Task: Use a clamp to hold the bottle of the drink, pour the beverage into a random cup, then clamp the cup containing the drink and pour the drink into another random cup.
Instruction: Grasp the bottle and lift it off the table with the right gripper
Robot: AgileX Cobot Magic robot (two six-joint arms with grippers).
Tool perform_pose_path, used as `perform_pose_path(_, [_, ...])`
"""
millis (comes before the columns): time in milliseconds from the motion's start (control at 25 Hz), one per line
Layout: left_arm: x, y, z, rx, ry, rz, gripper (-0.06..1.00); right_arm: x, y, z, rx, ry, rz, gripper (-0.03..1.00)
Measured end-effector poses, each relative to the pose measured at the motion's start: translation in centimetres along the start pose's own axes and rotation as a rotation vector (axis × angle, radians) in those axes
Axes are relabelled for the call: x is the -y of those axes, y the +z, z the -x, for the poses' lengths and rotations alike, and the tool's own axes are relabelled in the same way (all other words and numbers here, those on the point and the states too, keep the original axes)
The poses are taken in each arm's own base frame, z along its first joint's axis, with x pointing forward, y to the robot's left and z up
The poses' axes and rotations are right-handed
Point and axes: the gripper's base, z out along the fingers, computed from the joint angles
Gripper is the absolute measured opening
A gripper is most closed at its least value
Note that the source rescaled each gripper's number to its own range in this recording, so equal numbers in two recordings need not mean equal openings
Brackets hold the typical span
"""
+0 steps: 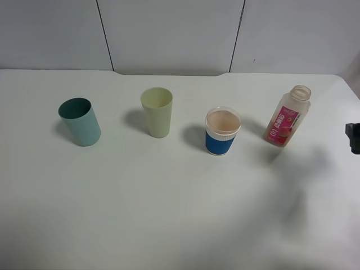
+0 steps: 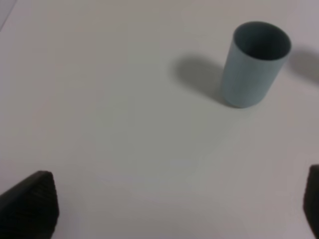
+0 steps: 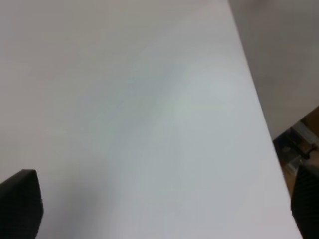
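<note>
1. The left gripper (image 2: pixel 169 206) is held with its jaws wide apart, clamped on nothing; the teal cup (image 2: pixel 255 63) stands ahead of it.
2. The right gripper (image 3: pixel 163 206) is likewise spread, above the table (image 3: pixel 149 124).
3. The bottle (image 1: pixel 288 117) is set upright, right of the blue-sleeved cup (image 1: pixel 223 132).

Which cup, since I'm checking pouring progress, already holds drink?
The blue-sleeved cup, standing beside the bottle: pinkish liquid fills it near the rim. The teal cup and the pale yellow-green cup show only bare insides.
</note>
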Motion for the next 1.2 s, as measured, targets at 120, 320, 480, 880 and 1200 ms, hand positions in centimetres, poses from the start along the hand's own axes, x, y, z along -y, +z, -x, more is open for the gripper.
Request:
perform_pose_path(120, [0.0, 0.0, 0.0, 0.0, 0.0, 0.0, 1.0, -0.2, 1.3, -0.3, 0.006, 0.0, 0.011, 1.0])
perform_pose_path(320, [0.0, 0.0, 0.0, 0.0, 0.0, 0.0, 1.0, -0.4, 2.6, -0.6, 0.026, -0.037, 0.016, 1.0])
perform_pose_path(480, [0.0, 0.0, 0.0, 0.0, 0.0, 0.0, 1.0, -0.6, 3.8, -0.7, 0.062, -0.061, 0.016, 1.0])
perform_pose_path(880, [0.0, 0.0, 0.0, 0.0, 0.0, 0.0, 1.0, -2.7, 6.2, -2.3, 0.044, -0.232, 0.202, 1.0])
perform_pose_path(1200, [0.0, 0.0, 0.0, 0.0, 0.0, 0.0, 1.0, -3.3, 7.6, -2.4, 0.067, -0.28, 0.27, 1.0])
